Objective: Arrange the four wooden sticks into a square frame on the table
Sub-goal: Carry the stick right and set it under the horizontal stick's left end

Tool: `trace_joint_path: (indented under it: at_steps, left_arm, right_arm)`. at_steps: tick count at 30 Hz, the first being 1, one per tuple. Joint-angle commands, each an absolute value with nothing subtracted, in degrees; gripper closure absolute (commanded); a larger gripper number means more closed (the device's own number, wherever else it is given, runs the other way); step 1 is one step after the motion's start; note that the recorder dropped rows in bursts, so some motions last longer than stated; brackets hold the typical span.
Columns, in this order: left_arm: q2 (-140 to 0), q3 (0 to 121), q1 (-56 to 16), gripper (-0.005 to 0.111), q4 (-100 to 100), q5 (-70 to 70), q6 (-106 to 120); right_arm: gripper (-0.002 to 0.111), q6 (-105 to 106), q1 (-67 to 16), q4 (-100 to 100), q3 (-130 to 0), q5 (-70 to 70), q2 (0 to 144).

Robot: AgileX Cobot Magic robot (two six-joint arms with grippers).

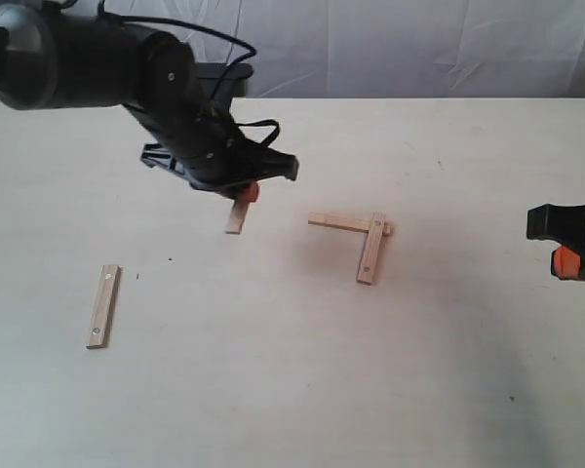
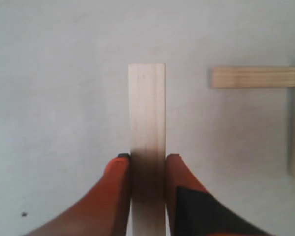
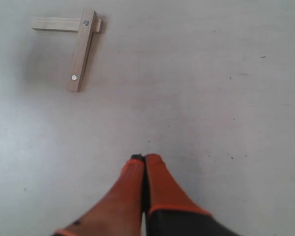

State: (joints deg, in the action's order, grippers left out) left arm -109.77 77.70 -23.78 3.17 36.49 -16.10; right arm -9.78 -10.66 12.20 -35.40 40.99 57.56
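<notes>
My left gripper (image 1: 246, 192) (image 2: 147, 158) is shut on a pale wooden stick (image 1: 237, 216) (image 2: 146, 113), held above the table (image 1: 292, 390) left of centre. Two more sticks lie joined in an L: one stick (image 1: 339, 223) (image 3: 56, 23) running sideways and another (image 1: 372, 249) (image 3: 82, 48) crossing its right end. The L also shows in the left wrist view (image 2: 253, 77). A fourth stick (image 1: 103, 306) lies alone at the left. My right gripper (image 1: 564, 261) (image 3: 145, 158) is shut and empty at the right edge, well away from the L.
A white cloth backdrop (image 1: 419, 44) hangs behind the table's far edge. The left arm's black body (image 1: 88, 58) and cables reach over the back left of the table. Tiny dark specks dot the tabletop.
</notes>
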Motion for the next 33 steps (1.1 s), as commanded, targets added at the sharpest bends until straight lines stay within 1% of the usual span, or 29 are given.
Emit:
trace_joint_path:
  at_steps: [1, 6, 10, 16, 22, 29, 33]
  left_arm:
    - [-114.93, 84.35, -27.66, 0.107, 5.08, 38.45, -14.23]
    - [-122.44, 88.7, -31.34, 0.107, 5.09, 37.83, -16.9]
    - [-125.25, 88.98, -31.54, 0.107, 5.65, 37.43, -16.9]
    - [-125.51, 88.98, -31.54, 0.106, 4.91, 34.53, -16.9]
    - [-125.51, 88.98, -31.54, 0.096, 5.28, 33.84, -16.9]
    - [-125.51, 88.98, -31.54, 0.079, 4.25, 34.16, -16.9]
    - [-125.14, 88.98, -31.54, 0.075, 4.38, 34.86, -16.9]
  right_arm:
    - [0.108, -9.98, -10.35, 11.99, -35.3, 40.66, 57.56]
    - [0.108, -10.08, -10.35, 11.89, -35.3, 39.96, 57.56]
    - [0.108, -10.08, -10.35, 11.89, -35.3, 39.96, 57.56]
    - [0.108, -10.08, -10.35, 11.65, -35.3, 39.96, 57.56]
    - [0.108, -10.08, -10.35, 11.65, -35.3, 39.96, 57.56]
    - [0.108, -10.08, -10.35, 11.65, -35.3, 39.96, 57.56]
    - [0.108, -10.08, -10.35, 11.65, -35.3, 39.74, 57.56]
